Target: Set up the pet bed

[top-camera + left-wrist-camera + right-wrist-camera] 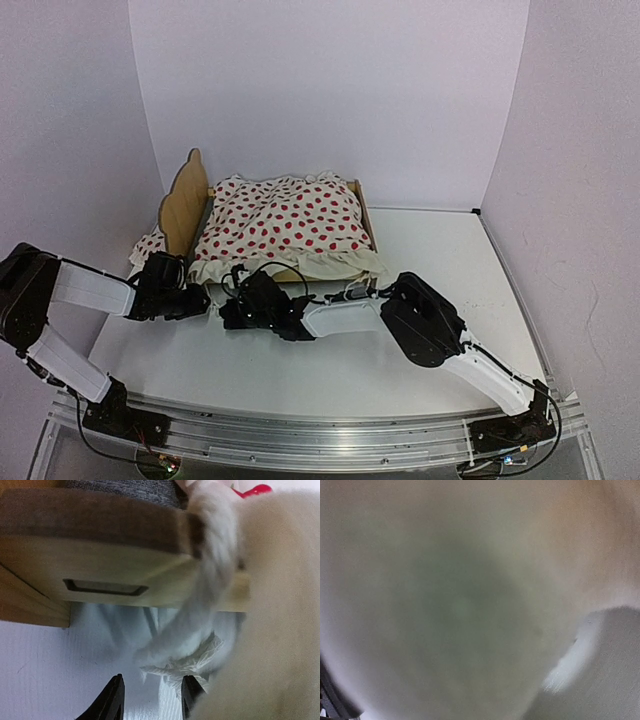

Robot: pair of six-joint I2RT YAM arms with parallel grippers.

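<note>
Left pincer point(152, 701) stands parted before the pet bed point(115, 565) rail, blanket ruffle point(200, 655) drooping over it; right pincer point(230, 314), closed nearby, has cloth smothering its camera.

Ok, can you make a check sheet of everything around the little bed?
Surface: white table, flat.
Job's things: bed at the back left, right way up.
Bedding: dotted blanket covers the bed, ruffle over the near rail.
Grippers: left gripper open by the ruffle; right gripper shut, its view blocked by white cloth.
Cables: black loops over the right wrist.
Surroundings: white walls; metal rail in front.
</note>
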